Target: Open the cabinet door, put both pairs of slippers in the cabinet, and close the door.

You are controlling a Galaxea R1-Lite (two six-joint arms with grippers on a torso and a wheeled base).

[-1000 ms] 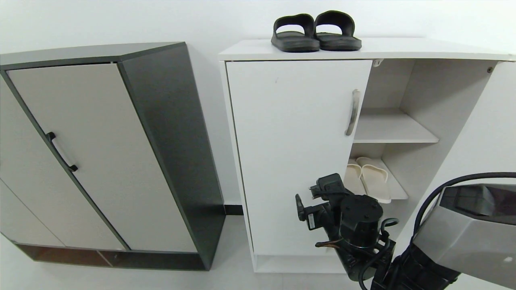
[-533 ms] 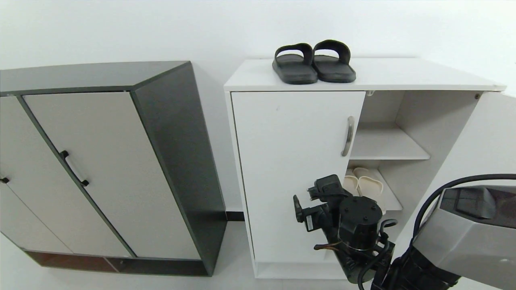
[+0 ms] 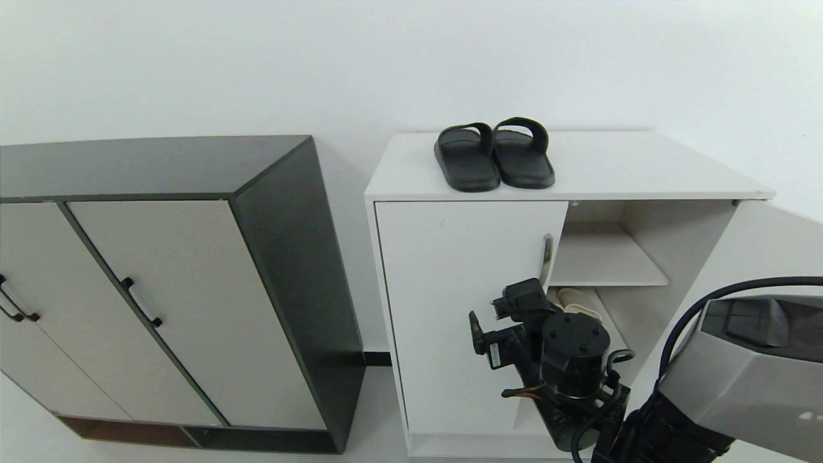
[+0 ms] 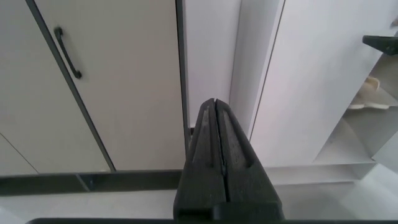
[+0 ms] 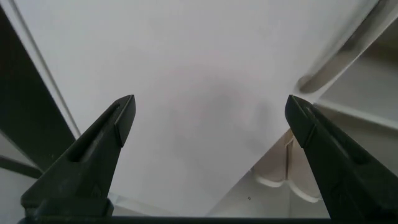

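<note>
A pair of black slippers [image 3: 494,154] stands on top of the white cabinet [image 3: 617,164]. Its left door [image 3: 463,296] is closed and its right door [image 3: 762,251] is swung open. A cream pair of slippers [image 3: 577,298] lies on the lower shelf, partly hidden behind my right arm. My right gripper [image 3: 492,313] hangs open and holds nothing, in front of the closed door, below its handle [image 3: 546,257]. The right wrist view shows that gripper [image 5: 210,111], the handle [image 5: 336,53] and the cream slippers [image 5: 292,167]. My left gripper [image 4: 214,107] is shut on nothing, low before the gap between the cabinets.
A dark cabinet [image 3: 276,257] with grey doors and black handles [image 3: 141,302] stands to the left of the white one, with a narrow gap between them. An upper shelf [image 3: 604,260] lies behind the open door. A white wall rises behind both.
The whole head view has shifted: the camera has risen, so both cabinets sit lower in the picture. The slippers and doors have not moved. My right gripper stays open.
</note>
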